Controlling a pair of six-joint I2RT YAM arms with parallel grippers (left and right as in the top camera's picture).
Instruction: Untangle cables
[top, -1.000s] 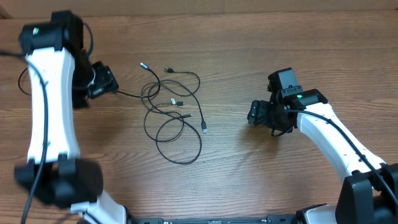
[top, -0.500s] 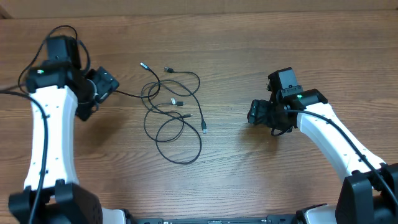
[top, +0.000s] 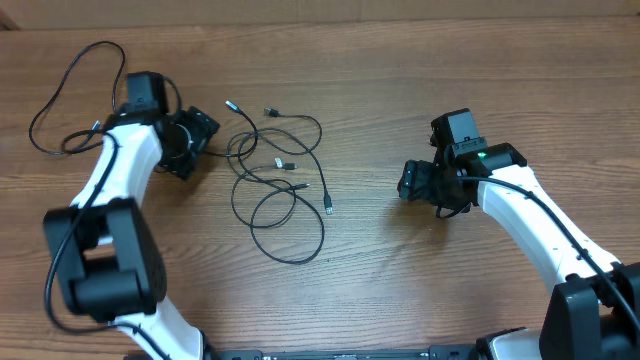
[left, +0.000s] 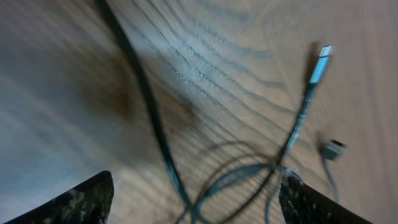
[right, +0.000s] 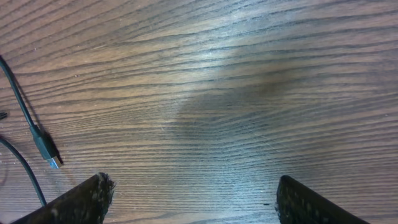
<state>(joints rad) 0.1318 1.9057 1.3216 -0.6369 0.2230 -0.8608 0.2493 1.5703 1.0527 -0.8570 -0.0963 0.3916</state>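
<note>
The cables (top: 297, 187) lie as a loose tangle of thin black cords left of the table's middle, with small plugs sticking out. Another thin black cord (top: 45, 100) lies looped on its own at the far left. My left gripper (top: 203, 133) is open and sits low at the tangle's left edge. Its wrist view is blurred and shows crossing cords (left: 149, 112) and a silver-tipped plug (left: 320, 59) ahead of the open left gripper (left: 196, 205), nothing held. My right gripper (top: 410, 182) is open over bare wood to the right of the tangle. In its wrist view a plug end (right: 46, 149) lies left of the right gripper (right: 193, 199).
The wooden table (top: 400, 70) runs wide on all sides. The right arm (top: 530, 215) reaches in from the near right corner. The left arm's base (top: 246, 353) stands at the near left.
My left arm has swung in from the far left, and its gripper now sits closer to the tangle. The looped cord at the far left has come into view. The right arm is still.
</note>
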